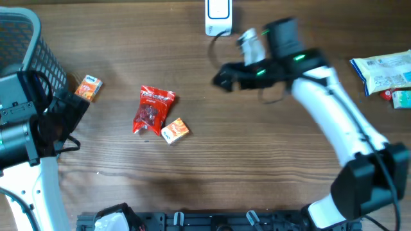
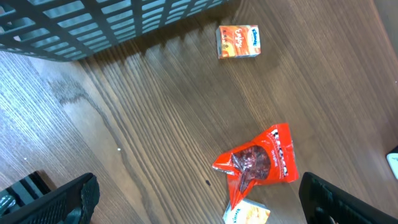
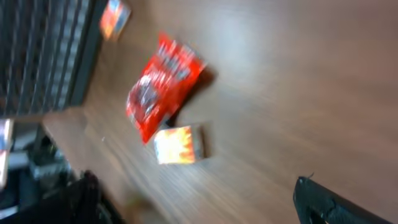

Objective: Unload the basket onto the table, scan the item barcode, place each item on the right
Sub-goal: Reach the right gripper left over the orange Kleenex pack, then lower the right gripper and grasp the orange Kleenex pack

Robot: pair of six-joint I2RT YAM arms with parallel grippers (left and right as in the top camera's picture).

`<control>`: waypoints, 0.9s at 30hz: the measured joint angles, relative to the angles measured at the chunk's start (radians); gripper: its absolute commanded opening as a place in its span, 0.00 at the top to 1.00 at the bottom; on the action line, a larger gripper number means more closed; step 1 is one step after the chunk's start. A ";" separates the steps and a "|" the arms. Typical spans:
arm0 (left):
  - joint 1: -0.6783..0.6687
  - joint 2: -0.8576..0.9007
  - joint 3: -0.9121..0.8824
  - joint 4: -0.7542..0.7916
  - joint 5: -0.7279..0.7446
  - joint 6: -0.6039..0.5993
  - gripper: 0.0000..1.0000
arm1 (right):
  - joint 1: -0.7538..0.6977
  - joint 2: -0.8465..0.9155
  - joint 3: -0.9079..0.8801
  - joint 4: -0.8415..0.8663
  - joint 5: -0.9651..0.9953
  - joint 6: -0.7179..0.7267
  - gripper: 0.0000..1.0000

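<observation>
A red snack bag [image 1: 154,109] lies on the wooden table with a small orange box [image 1: 174,130] touching its lower right corner. Another small orange and blue box [image 1: 89,88] lies further left, near the basket. A white barcode scanner [image 1: 219,17] stands at the table's far edge. My right gripper [image 1: 223,78] hovers open to the right of the bag, below the scanner, holding nothing. The right wrist view is blurred; it shows the bag [image 3: 163,84] and box [image 3: 180,144] ahead of the open gripper [image 3: 205,205]. My left gripper [image 2: 199,208] is open and empty, with the bag [image 2: 258,162] just ahead.
A dark wire basket [image 1: 26,45] stands at the far left, and its wall [image 2: 93,25] fills the top of the left wrist view. Pale blue and white packets [image 1: 385,74] lie at the right edge of the table.
</observation>
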 measured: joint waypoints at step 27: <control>0.000 0.000 0.000 0.000 0.000 0.000 0.00 | 0.375 0.230 -0.055 0.370 0.168 -0.101 0.18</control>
